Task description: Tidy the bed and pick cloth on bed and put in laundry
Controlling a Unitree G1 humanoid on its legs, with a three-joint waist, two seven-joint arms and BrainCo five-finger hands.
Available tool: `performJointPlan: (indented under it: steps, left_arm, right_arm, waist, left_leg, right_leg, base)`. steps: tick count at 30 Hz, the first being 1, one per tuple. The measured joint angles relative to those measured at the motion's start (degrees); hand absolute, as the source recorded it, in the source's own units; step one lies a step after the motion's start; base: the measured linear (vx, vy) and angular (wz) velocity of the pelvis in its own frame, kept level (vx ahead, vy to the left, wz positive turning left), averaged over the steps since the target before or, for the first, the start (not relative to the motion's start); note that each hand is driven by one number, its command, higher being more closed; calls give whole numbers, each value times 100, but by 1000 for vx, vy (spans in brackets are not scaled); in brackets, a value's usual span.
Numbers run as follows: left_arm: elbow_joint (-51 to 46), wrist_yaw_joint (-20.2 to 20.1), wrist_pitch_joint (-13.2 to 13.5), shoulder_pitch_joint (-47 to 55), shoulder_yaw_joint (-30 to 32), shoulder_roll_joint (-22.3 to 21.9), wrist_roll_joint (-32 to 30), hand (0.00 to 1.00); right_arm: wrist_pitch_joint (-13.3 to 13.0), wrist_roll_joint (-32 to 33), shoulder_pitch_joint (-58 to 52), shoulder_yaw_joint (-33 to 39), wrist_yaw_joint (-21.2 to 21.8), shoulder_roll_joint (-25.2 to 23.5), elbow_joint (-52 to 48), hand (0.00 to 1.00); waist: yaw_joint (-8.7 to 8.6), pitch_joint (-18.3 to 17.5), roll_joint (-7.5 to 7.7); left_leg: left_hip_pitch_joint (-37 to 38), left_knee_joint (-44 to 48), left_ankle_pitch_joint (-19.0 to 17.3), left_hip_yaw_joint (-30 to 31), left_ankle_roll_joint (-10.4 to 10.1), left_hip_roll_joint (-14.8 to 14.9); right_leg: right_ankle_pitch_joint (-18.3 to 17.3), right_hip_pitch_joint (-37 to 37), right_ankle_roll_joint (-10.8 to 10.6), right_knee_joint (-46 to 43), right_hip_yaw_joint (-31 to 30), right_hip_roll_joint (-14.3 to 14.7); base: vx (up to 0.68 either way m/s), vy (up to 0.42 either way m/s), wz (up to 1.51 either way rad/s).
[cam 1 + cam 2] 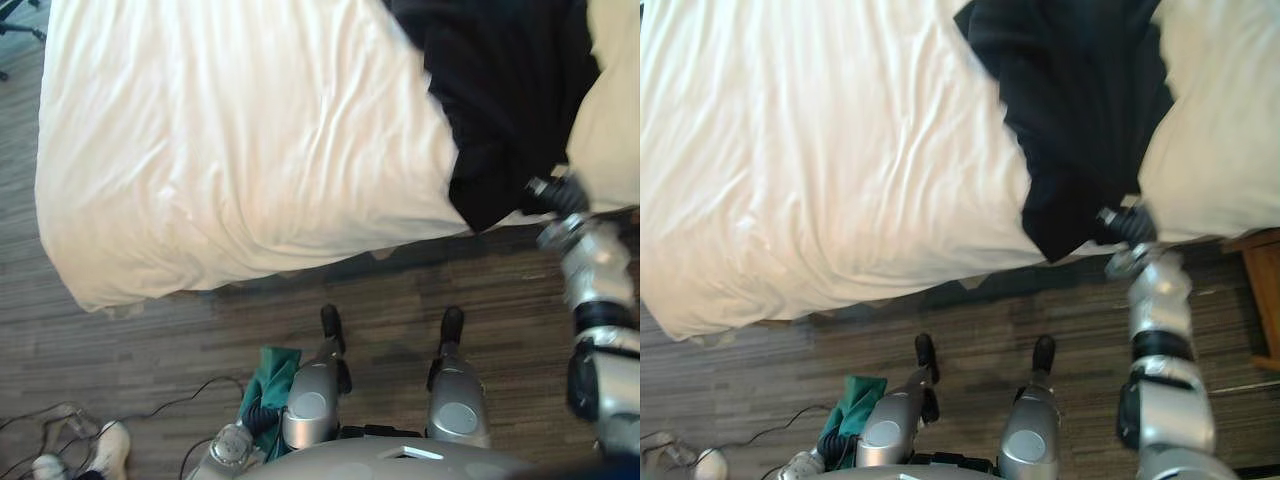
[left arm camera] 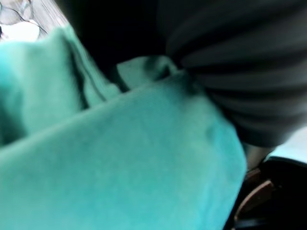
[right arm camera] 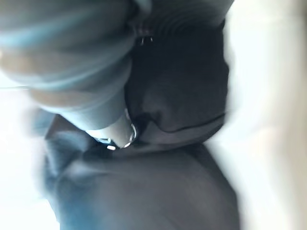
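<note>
Left eye view, black cloth (image 1: 500, 90) rumpled, draped over bed (image 1: 200, 150) edge

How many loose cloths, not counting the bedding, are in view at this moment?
2. A black cloth lies on the bed by the right robot hand; a teal cloth hangs low at the left robot hand. More may be hidden.

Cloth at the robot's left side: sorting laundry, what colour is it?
Teal cloth, clearest in left wrist view.
</note>
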State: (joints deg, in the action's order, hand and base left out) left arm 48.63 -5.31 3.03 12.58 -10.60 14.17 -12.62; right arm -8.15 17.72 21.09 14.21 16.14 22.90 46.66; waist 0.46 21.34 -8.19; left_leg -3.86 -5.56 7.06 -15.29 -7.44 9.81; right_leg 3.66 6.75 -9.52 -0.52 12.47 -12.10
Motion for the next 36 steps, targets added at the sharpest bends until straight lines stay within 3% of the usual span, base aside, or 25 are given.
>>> performJointPlan:
  steps: [2,5,7,9,11,13,15,19,21,22,24,25,26,27,28,29,31,35,36]
  left_arm:
    - [48,-104,-103,23,76,-8,-111,100]
    - [248,-112,-468,9,334,-110,-266,100]
    - [438,-79,-906,2,718,-254,-253,100]
    - [544,-53,-1161,0,925,-298,-235,100]
    - [731,164,-1372,-12,1253,-337,-196,100]
    - [902,788,-1407,-7,1555,-357,-30,100]
    - [904,1085,-1293,-23,1702,-366,116,100]
    - [651,1345,-769,-156,1728,-478,1392,100]
    - [262,1413,-561,-207,1609,-652,2082,100]
    - [-44,1443,-446,-257,1433,-741,2478,100]
    - [-441,1442,-230,-297,1178,-837,2976,100]
    - [-688,1440,-81,-347,1054,-913,3252,100]
    - [-772,1437,18,-405,967,-954,3380,100]
    - [-928,1415,170,-493,796,-1031,3487,100]
    - [-1005,1401,297,-572,660,-1104,3633,100]
    - [-1038,1402,327,-583,607,-1131,3679,100]
    - [-1183,1402,439,-433,466,-1111,3853,100]
    - [-1785,1371,690,70,474,-953,4203,100]
    - [-1943,1274,794,271,481,-929,4346,100]
  right_arm:
    - [120,-7,-547,-147,51,-387,188,100]
    - [347,-175,-1205,-183,192,-821,542,100]
    - [519,-379,-1597,-177,221,-1015,851,100]
    - [644,-518,-1807,-140,222,-1115,1029,100]
    - [790,-571,-2009,-108,217,-1203,1273,100]
    - [815,-560,-2173,-79,199,-1319,1423,100]
    - [759,-483,-2265,-86,236,-1373,1469,100]
    - [394,-136,-2587,-497,460,-1530,1033,100]
    - [260,4,-2652,-838,557,-1618,669,100]
    - [198,28,-2655,-1030,598,-1671,448,100]
    - [140,198,-2670,-1252,612,-1756,105,100]
    - [117,341,-2768,-1397,617,-1874,-254,100]
    - [88,449,-2849,-1442,615,-1923,-421,100]
    - [75,687,-2992,-1484,593,-2023,-699,100]
    - [25,867,-3116,-1488,589,-2078,-908,100]
    - [-5,918,-3202,-1498,573,-2079,-1004,100]
    - [-101,903,-3346,-1566,496,-2063,-1314,100]
    - [-145,789,-3346,-1948,491,-2024,-1602,100]
    - [-144,788,-3379,-2037,498,-2025,-1644,100]
  waist:
    - [-6,-149,51]
    - [-31,-500,135]
    - [-100,-773,218]
    - [-109,-912,284]
    - [-109,-1102,378]
    - [-102,-1188,469]
    - [-104,-1210,504]
    - [-123,-1322,590]
    - [-113,-1331,656]
    - [-120,-1263,771]
    - [-103,-1256,859]
    - [-146,-1244,882]
    - [-181,-1246,919]
    - [-244,-1273,1032]
    - [-286,-1276,1049]
    - [-290,-1289,1071]
    - [-257,-1287,1108]
    - [-204,-1256,1155]
    - [-77,-1251,1172]
  left_leg:
    - [130,0,-50,-41,6,-2]
    - [361,-2,-139,-153,1,-5]
    - [589,-3,-216,-175,-10,-6]
    - [726,-4,-254,-200,-27,-4]
    - [857,-6,-287,-219,-32,-4]
    - [976,-14,-294,-194,-31,-4]
    - [1010,-36,-288,-136,-27,-6]
    - [1026,-42,-272,144,3,-44]
    - [950,-43,-304,272,48,-114]
    - [930,-43,-284,344,77,-193]
    - [841,-42,-209,550,180,-328]
    - [651,-40,-144,925,257,-408]
    - [536,-40,-109,1147,306,-449]
    - [328,-40,-22,1542,426,-554]
    - [137,-41,92,1887,522,-667]
    - [72,-42,151,2061,481,-730]
    - [-80,-20,297,2486,387,-974]
    - [-345,-7,455,2534,492,-1137]
    - [-334,-7,459,2541,498,-1152]
  right_leg:
    - [-23,-126,-17,30,-21,0]
    - [-39,-324,-39,100,-70,0]
    - [-52,-588,-58,194,-68,7]
    - [-63,-731,-66,233,-65,9]
    - [-91,-864,-67,255,-57,8]
    - [-125,-1016,-62,254,-13,5]
    - [-163,-1103,-39,254,70,-7]
    - [-287,-1326,-105,212,431,-73]
    - [-485,-1313,-173,-115,615,-208]
    - [-675,-1282,-210,-448,746,-358]
    - [-1119,-1130,-149,-1015,671,-513]
    - [-1578,-1009,-53,-1263,290,-353]
    - [-1722,-983,21,-1279,67,-210]
    - [-1950,-1000,168,-1302,-370,63]
    - [-2186,-1011,360,-1382,-742,282]
    - [-2292,-1031,416,-1410,-900,363]
    - [-2389,-1252,519,-1326,-816,366]
    - [-2349,-1422,530,-1200,-542,415]
    - [-2349,-1472,530,-1198,-540,429]
  base:
    - [55,1,-9]
    - [65,-4,-15]
    - [51,-6,-6]
    - [43,-2,-8]
    - [16,0,-3]
    - [-11,-1,6]
    - [-48,-1,18]
    - [-64,-1,39]
    - [-55,26,60]
    - [-15,52,81]
    - [-10,21,101]
    - [-4,-38,120]
    - [28,-67,197]
    - [85,-91,219]
    - [104,-108,211]
    - [119,-135,178]
    - [149,-106,154]
    - [109,-46,100]
    - [47,-45,51]
